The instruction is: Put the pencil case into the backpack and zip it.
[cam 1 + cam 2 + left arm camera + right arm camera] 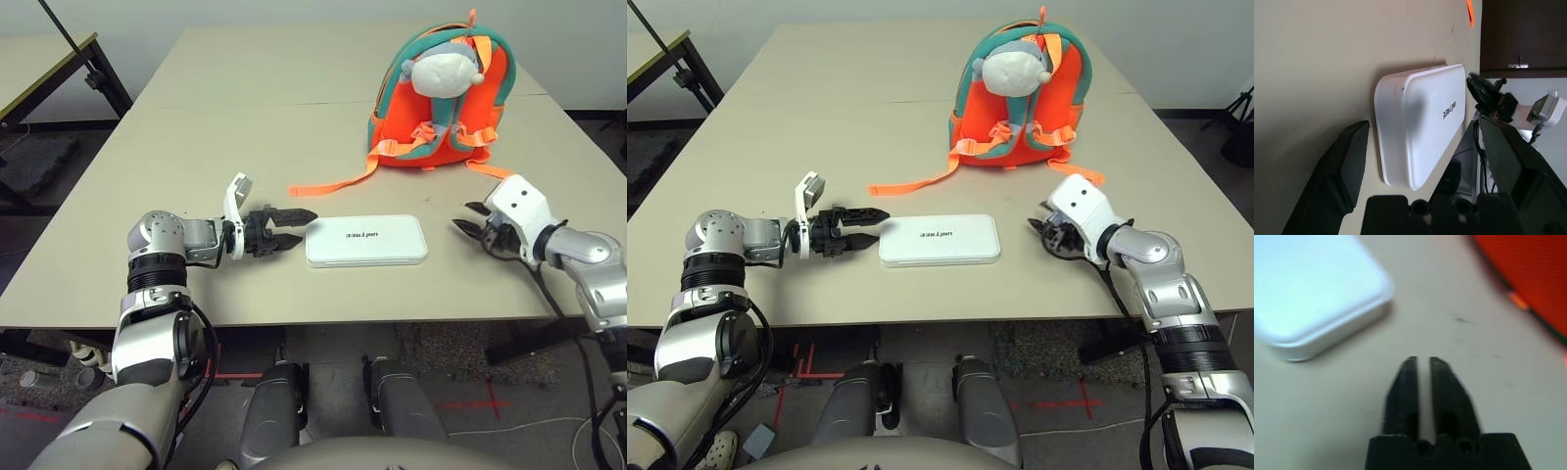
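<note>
1. The pencil case (366, 245) is seen lying flat on the near part of the table (235, 127), between the two grippers, with its lid upward; it has not been put in the backpack (400, 117).
2. The left gripper (309, 228) is held open at the left end of the case, its fingers spread wide and nothing gripped. The right gripper (460, 214) is closed on nothing, to the right of the case and apart from it.
3. The backpack is stood upright at the far right, with its orange straps (338, 186) and the plush charm (444, 74) turned to the near side. Whether its main pocket is unzipped cannot be told.
4. The step in hand is judged to be the picking up of the case, with the placing and the zipping still to be done.
5. For the next move, the left fingers should be brought around the end of the case and closed firmly. The right gripper could then be used to steady the backpack or hold its mouth open, once an opening is confirmed.
</note>
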Motion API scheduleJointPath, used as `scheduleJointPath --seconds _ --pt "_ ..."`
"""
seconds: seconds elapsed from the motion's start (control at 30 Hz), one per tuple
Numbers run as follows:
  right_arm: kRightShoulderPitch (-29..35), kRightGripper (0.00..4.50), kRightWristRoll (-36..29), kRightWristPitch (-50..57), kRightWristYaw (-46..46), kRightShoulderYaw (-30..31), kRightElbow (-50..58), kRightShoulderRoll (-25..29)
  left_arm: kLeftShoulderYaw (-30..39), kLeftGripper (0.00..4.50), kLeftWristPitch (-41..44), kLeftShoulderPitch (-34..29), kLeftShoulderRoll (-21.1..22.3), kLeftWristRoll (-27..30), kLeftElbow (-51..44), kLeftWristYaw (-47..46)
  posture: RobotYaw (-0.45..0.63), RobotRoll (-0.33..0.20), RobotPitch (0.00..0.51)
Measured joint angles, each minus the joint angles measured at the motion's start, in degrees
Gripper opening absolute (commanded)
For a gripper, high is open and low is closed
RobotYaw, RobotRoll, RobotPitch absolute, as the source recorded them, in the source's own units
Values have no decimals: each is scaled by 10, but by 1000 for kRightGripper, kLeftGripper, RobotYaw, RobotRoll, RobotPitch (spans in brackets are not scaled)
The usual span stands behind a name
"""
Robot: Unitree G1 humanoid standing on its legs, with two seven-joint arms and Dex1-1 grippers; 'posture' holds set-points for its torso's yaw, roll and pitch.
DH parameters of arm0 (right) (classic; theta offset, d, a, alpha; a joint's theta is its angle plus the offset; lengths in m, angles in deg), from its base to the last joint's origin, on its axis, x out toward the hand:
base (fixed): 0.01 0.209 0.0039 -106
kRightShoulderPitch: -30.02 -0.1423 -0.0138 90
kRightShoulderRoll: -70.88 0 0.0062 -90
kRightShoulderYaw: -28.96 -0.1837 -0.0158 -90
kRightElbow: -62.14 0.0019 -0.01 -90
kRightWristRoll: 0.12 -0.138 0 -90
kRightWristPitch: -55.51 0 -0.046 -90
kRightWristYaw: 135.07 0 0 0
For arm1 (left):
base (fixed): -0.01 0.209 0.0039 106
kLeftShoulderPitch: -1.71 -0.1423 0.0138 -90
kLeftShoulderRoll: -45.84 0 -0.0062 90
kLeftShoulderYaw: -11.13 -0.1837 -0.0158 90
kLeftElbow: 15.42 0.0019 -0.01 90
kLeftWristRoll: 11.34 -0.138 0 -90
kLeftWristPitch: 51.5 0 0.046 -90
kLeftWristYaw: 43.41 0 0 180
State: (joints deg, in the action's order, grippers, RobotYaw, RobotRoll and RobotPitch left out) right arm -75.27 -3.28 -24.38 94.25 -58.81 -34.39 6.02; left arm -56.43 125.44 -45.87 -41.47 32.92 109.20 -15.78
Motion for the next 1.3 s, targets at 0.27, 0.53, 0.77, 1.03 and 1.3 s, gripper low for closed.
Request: scheduleJointPath --seconds 0.27,0.53,0.77,1.03,1.3 --pt "2 33 1 14 40 24 20 2 -6 4500 0 0 0 -4 -1 6 -190 0 107" --pt "-9 33 4 17 42 42 20 -15 -10 4500 3 0 0 -6 -2 11 -189 0 108" --pt "-17 33 6 25 39 47 24 -33 -11 4500 6 0 -1 -11 -7 11 -187 0 110" --pt "-30 33 6 45 34 60 38 -52 -11 4500 11 -8 -10 -13 -31 11 -185 0 111" --pt "-37 33 5 63 14 61 49 -89 -10 4500 26 -18 -20 -15 -58 11 -188 0 111"
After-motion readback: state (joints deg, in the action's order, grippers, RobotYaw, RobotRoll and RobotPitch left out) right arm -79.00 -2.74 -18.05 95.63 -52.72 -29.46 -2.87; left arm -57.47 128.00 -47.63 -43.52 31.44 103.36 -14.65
